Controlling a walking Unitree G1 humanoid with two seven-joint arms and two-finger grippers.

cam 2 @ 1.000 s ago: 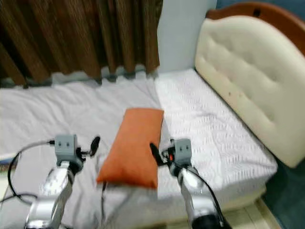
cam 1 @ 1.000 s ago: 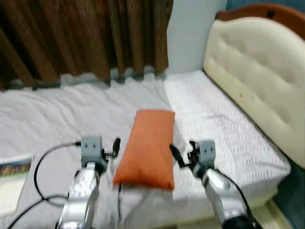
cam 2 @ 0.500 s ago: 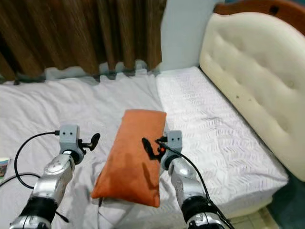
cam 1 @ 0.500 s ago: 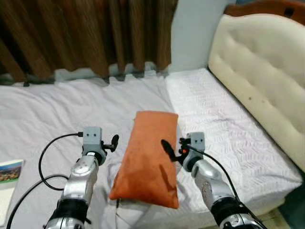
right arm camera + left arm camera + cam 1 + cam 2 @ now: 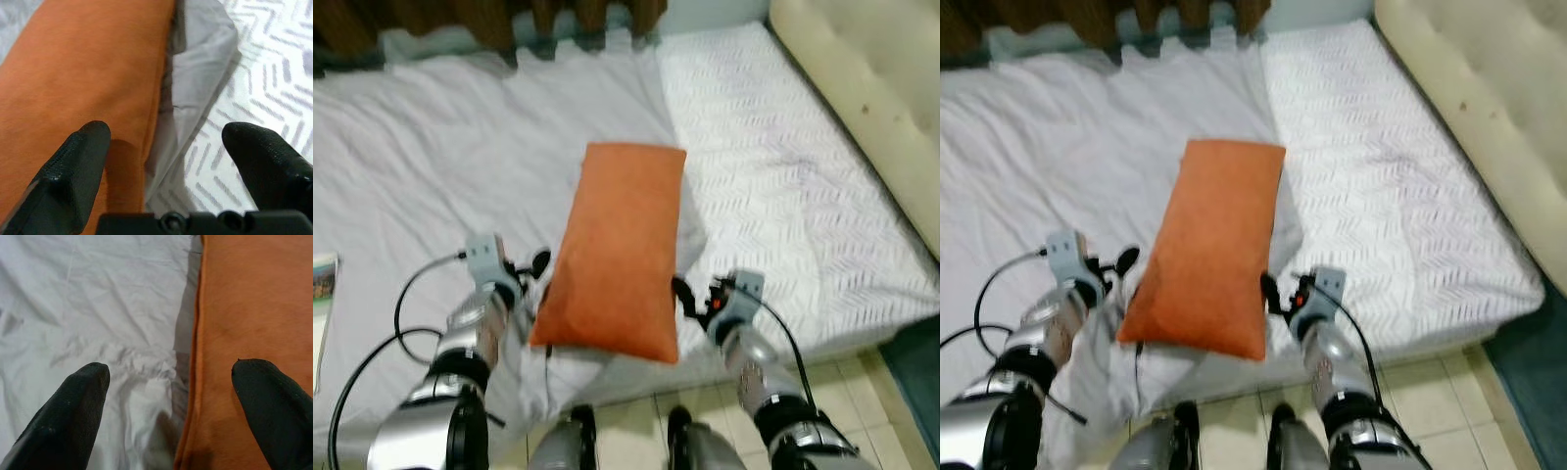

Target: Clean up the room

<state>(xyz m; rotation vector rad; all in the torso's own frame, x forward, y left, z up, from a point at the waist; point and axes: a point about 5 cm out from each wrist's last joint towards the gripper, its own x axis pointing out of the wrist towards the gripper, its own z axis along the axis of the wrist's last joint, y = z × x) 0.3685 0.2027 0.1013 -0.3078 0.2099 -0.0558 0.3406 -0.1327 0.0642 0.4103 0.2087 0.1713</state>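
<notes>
Bed, one: we record a mattress under a wrinkled pale grey sheet, with a white quilted cover of chevron pattern on the half toward our right. A cream tufted headboard runs along the far right edge; the hem of a brown curtain shows at the head of the view. A small printed booklet lies at the bed's left edge, well apart from the rest. Pale tiled floor and a dark teal wall lie beyond the bed's near right corner.

Pillow, one: a long rectangular orange fabric pillow lies flat on the sheet, its near end at the bed's front edge, where grey sheet bunches up on both sides of it.

Arms, two, silver, both raised and reaching forward. Our left gripper sits at the pillow's left edge, fingers spread wide, one finger over the crumpled sheet and the other over orange cloth; a black cable loops from its wrist. Our right gripper sits at the pillow's right edge, fingers spread wide, one finger over the pillow and the other over the chevron cover. Neither holds anything.
</notes>
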